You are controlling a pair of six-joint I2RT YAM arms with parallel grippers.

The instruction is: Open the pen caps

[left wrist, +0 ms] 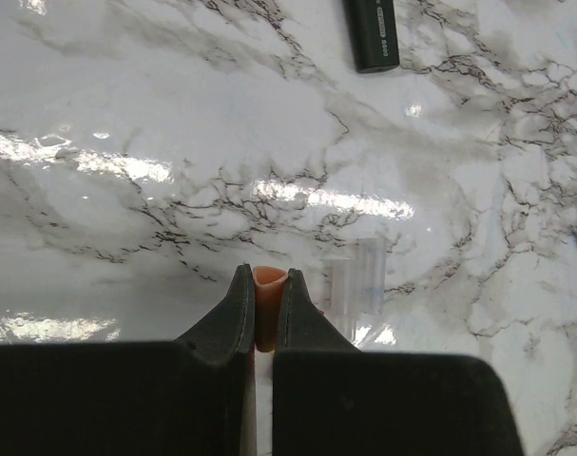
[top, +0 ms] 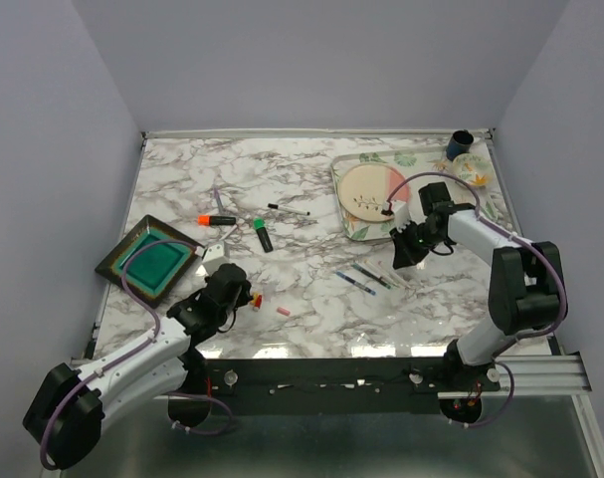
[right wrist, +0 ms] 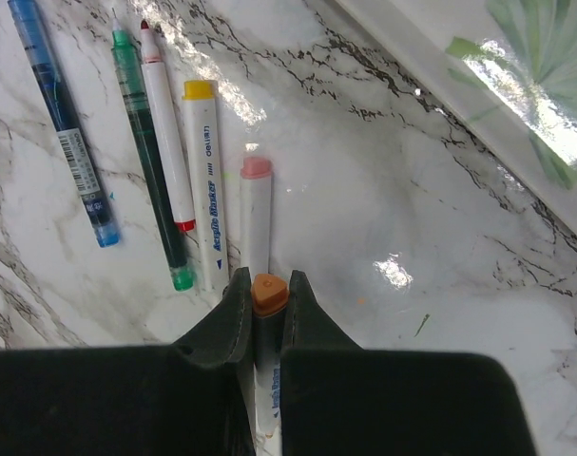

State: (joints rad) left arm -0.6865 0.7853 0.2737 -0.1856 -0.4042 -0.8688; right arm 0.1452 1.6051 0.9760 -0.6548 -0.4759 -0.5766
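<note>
Top external: veined marble table (top: 282, 179) bearing a pink cap (top: 284, 311), lavender walls (top: 311, 60) around.

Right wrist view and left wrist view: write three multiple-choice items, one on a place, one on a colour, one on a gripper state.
1. The yellow-ended pen lies:
A) between the red-tipped pen and the pink-ended pen
B) on the tray
C) left of the blue pen

2. The gripped pen in the right gripper ends in:
A) blue
B) orange
C) black

3. The left gripper is:
A) wide open
B) shut on an orange cap
C) shut on a blue pen

Answers:
1 A, those two flank it.
2 B, orange shows between the fingers.
3 B, the cap sits pinched between the fingers.
</note>
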